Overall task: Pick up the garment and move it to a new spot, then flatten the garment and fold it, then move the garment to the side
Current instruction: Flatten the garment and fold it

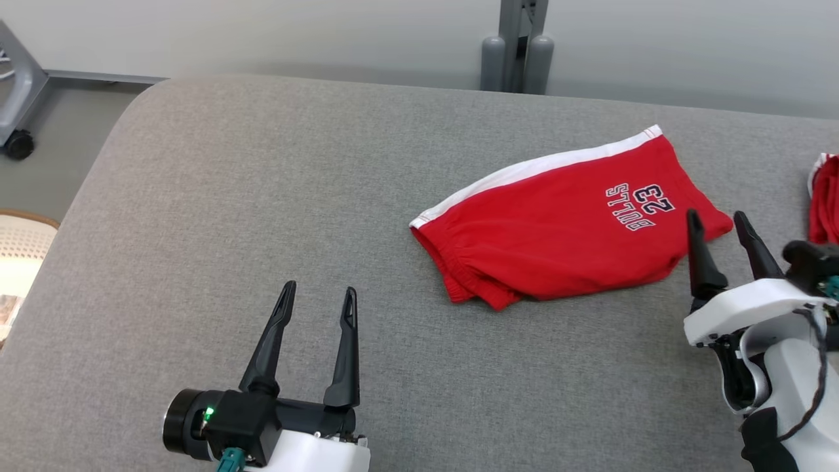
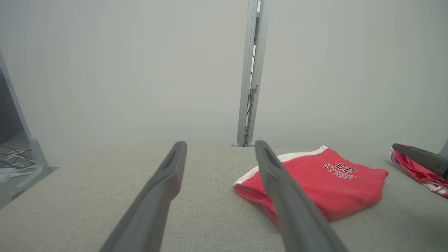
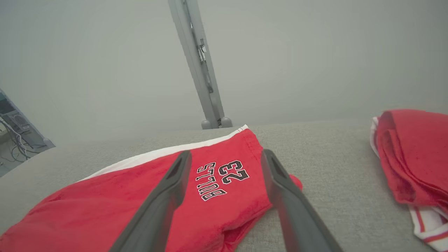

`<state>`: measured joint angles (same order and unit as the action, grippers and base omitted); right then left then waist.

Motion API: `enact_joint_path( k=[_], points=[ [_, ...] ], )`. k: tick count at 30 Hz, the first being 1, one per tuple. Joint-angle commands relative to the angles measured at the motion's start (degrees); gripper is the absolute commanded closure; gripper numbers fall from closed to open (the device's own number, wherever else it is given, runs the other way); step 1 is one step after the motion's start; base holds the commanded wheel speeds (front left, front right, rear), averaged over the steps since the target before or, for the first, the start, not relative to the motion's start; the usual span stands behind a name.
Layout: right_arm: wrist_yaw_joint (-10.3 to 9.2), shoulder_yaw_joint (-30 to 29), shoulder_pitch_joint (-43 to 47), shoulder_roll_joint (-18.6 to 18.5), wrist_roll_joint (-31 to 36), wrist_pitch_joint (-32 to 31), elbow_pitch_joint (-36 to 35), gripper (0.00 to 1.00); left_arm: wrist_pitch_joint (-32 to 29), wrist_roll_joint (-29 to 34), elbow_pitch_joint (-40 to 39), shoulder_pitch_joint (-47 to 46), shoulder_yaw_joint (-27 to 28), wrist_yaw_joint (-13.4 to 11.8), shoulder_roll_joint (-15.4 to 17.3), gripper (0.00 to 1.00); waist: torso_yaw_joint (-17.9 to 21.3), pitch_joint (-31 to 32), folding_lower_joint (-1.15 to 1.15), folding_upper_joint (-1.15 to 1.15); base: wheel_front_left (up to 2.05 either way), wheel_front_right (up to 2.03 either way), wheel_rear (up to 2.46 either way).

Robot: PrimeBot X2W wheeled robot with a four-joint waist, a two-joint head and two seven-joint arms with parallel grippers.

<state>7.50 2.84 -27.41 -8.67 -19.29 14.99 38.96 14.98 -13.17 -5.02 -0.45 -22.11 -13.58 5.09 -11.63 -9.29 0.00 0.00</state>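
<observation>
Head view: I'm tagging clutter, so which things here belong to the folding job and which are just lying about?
Job: red shorts; left tool and right tool, both open; grey surface.
Lying about: second red garment at the right edge; grey post; wheeled frame.

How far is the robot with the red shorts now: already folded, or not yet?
The red shorts look already folded in half and lie flat on the grey surface. Nothing is in hand: the left gripper and right gripper are both open, the right one at the shorts' edge. Left: folding them once more, then moving them aside.
</observation>
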Motion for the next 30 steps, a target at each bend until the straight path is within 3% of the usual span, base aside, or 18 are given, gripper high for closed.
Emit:
enact_joint_path(
  k=[1, 11, 21, 27, 28, 29, 30],
  points=[
    [-0.02, -1.39, -0.56, 0.08, -3.19, 0.28, 1.57, 0.0, 0.21, 1.1, 0.06, -0.19, 0.44, 0.78, 0.01, 0.0, -0.59, -0.66, 0.0, 0.0, 0.0, 0.0, 0.0],
    [-0.01, -4.42, -8.51, -3.93, -19.6, -7.06, 12.75, 0.0, 0.22, 3.6, 1.17, -2.33, -0.22, 4.52, -1.18, 0.0, -2.44, -4.66, 0.0, 0.0, 0.0, 0.0, 0.0],
    [-0.01, -1.45, -14.33, -7.61, -23.88, -12.5, 19.63, 0.0, 0.22, 4.74, 2.21, -4.06, -1.0, 6.82, -1.65, 0.0, -3.9, -7.96, 0.0, 0.0, 0.0, 0.0, 0.0],
    [-0.01, 1.77, -16.64, -6.91, -25.87, -17.88, 22.59, 0.0, 0.22, 5.12, 2.32, -5.07, -1.31, 7.51, -1.91, 0.0, -4.84, -9.48, 0.0, 0.0, 0.0, 0.0, 0.0],
    [-0.01, 2.23, -16.74, -6.87, -26.22, -18.43, 22.83, 0.02, 0.22, 5.12, 2.32, -5.09, -1.34, 7.51, -1.95, 0.0, -4.89, -9.64, 0.0, 0.0, 0.0, 0.0, 0.0],
    [-0.01, 2.57, -16.91, -6.72, -26.76, -18.91, 22.93, 0.49, 0.22, 5.08, 2.35, -5.12, -1.38, 7.51, -1.98, 0.0, -4.93, -9.79, 0.0, 0.0, 0.0, 0.0, 0.0],
    [-0.01, 2.91, -17.01, -6.6, -27.24, -19.13, 22.95, 0.65, 0.22, 4.99, 2.44, -5.23, -1.41, 7.53, -2.0, 0.0, -4.96, -9.9, 0.0, 0.0, 0.0, 0.0, 0.0]
  ],
)
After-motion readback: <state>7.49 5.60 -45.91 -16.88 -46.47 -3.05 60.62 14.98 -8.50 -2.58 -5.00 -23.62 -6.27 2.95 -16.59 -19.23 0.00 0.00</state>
